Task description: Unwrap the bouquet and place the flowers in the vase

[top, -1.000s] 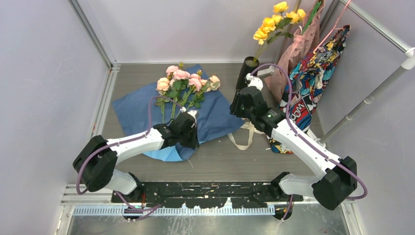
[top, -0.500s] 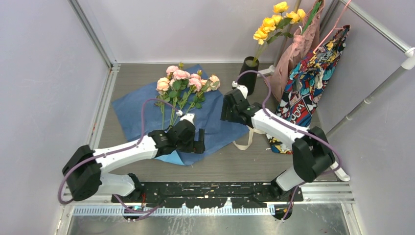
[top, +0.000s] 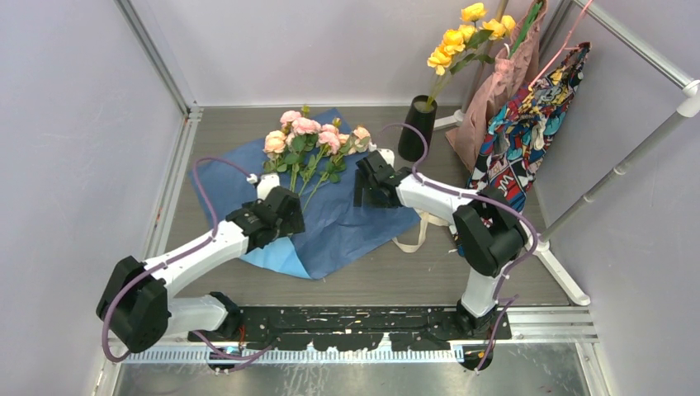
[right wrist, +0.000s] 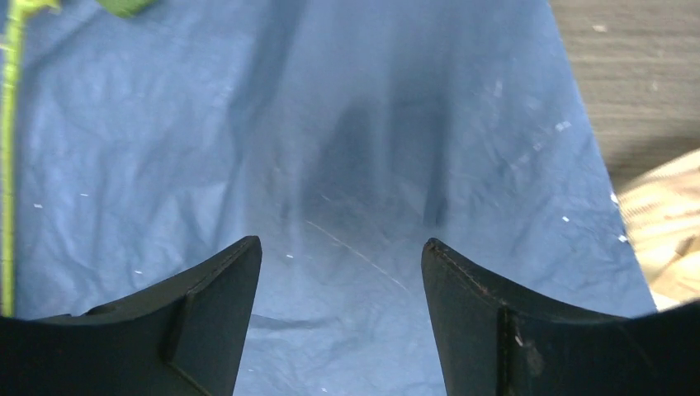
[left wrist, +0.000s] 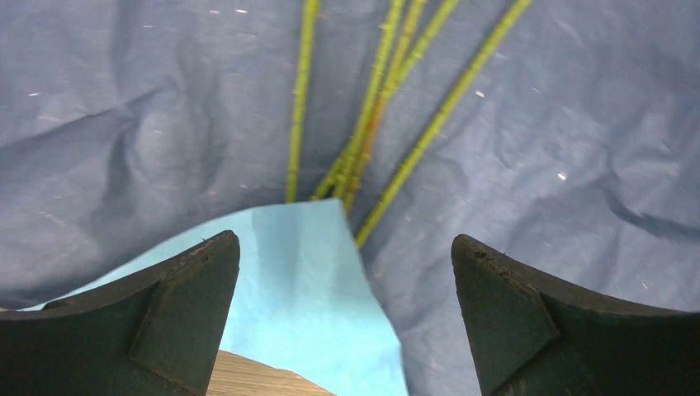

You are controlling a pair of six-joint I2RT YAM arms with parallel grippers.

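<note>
Lying flowers (top: 318,136): pink blooms at upper centre of the top view, stems loose on the unfolded blue paper (top: 363,214) on the counter (top: 371,272).
Left end effector (left wrist: 345,247): spread wide, holding nothing, over the stem ends and the paper's folded corner.
Right end effector (right wrist: 340,256): parted, holding nothing, over bare paper.
Vase (top: 415,128): upright, right of the blooms, holding yellow flowers (top: 462,33).

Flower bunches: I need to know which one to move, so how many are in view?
2. The pink roses lie on the opened blue paper at mid-table; the yellow flowers stand in the black vase at the back right. No other shows.
</note>
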